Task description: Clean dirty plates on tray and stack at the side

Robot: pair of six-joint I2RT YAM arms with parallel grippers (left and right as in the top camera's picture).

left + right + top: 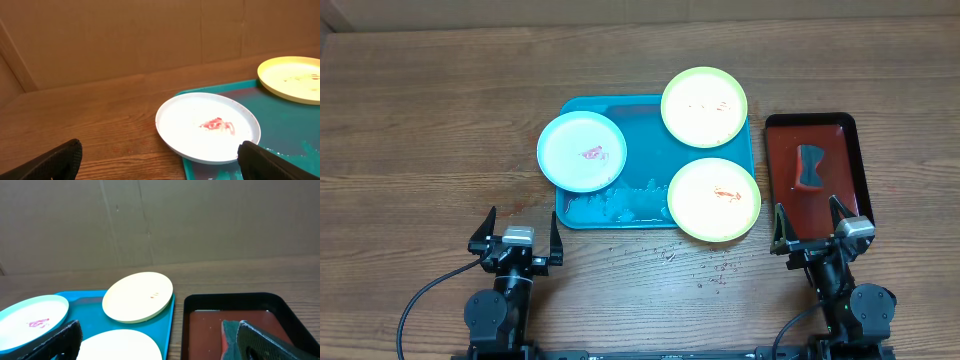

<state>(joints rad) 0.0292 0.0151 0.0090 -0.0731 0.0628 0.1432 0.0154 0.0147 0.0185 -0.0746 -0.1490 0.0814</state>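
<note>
Overhead view, w/ both wrist views. Blue tray (645,150) lies at table (430,110) centre, long side across the view, its near-left part wet w/ clear puddles (610,205). Three plates rest on the tray, each overhanging its rim: (a) blue-white plate (582,151) at the left edge, approx. a fifth over the table, red smear at its centre; (b) far yellow-green plate (704,106) over the far right corner, faint marks only; (c) near yellow-green plate (714,199) over the near right corner, small red smear at centre. Plates (b) and (c) sit close together w/ a narrow strip of tray between them; (a) is apart from both. None is stacked on another. Dark red tray (785,160), black-rimmed, lies just right of the blue tray, not touching it, and holds a teal sponge (810,166) w/ a pinched waist. Small clear drops (712,272) dot the table near plate (c). Left gripper (519,230) sits at the near edge, left of the blue tray, fingers spread wide, nothing between them; its wrist view looks onto plate (a). Right gripper (809,224) sits at the near edge below the red tray, fingers likewise spread and empty; one finger overlaps the sponge in its wrist view, contact cannot be told.
</note>
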